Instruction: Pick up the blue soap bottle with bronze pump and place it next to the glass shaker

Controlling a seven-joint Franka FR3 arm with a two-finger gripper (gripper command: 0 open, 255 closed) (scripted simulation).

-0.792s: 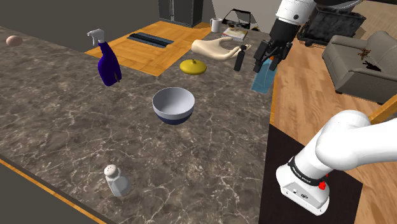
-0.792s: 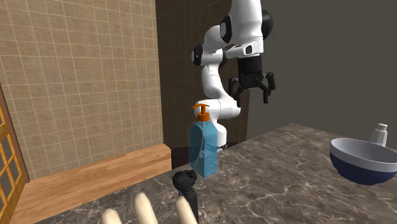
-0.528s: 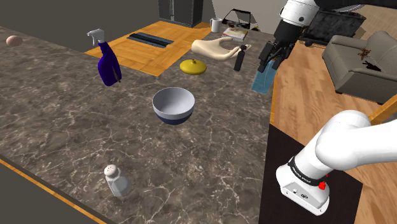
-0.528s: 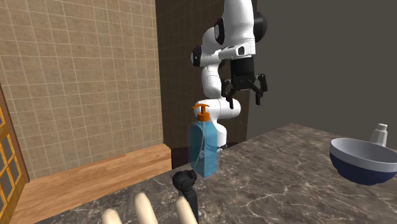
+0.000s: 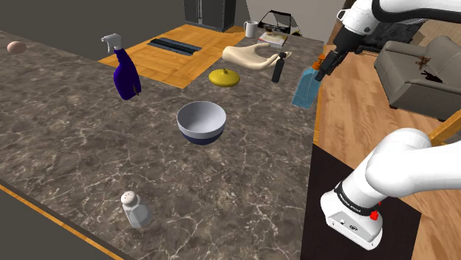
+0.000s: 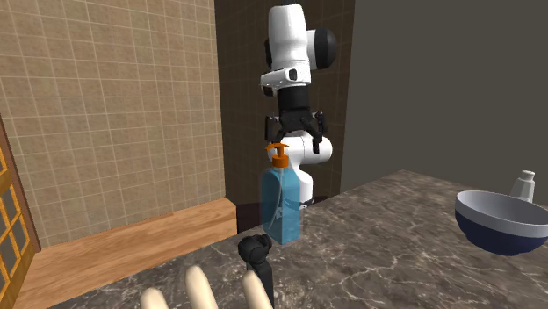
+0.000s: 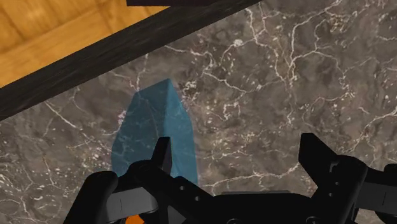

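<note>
The translucent blue soap bottle [image 5: 304, 90] with an orange-bronze pump [image 6: 278, 155] stands upright near the counter's edge at the shoulder view's right. My black gripper [image 5: 326, 63] hangs open just above the bottle [image 6: 282, 204], a little off to its side. In the wrist view the bottle [image 7: 154, 133] sits under one fingertip [image 7: 162, 154], not between the two, and the gripper [image 7: 238, 159] holds nothing. The glass shaker [image 5: 135, 209] stands far off at the counter's near edge, also seen past the bowl as the shaker [image 6: 524, 184].
On the dark marble counter [image 5: 89, 140] sit a white and blue bowl [image 5: 201, 122], a purple spray bottle [image 5: 125, 74], a yellow lid [image 5: 224, 76], a small black grinder [image 5: 278, 68] and a pale hand-shaped object [image 5: 255, 55]. A wooden floor [image 5: 354, 111] lies beyond the counter edge.
The arm has swung toward the shoulder view's right and the gripper has shifted from in front of the bottle to above its pump. The fingers stayed open; the bottle has not moved.
</note>
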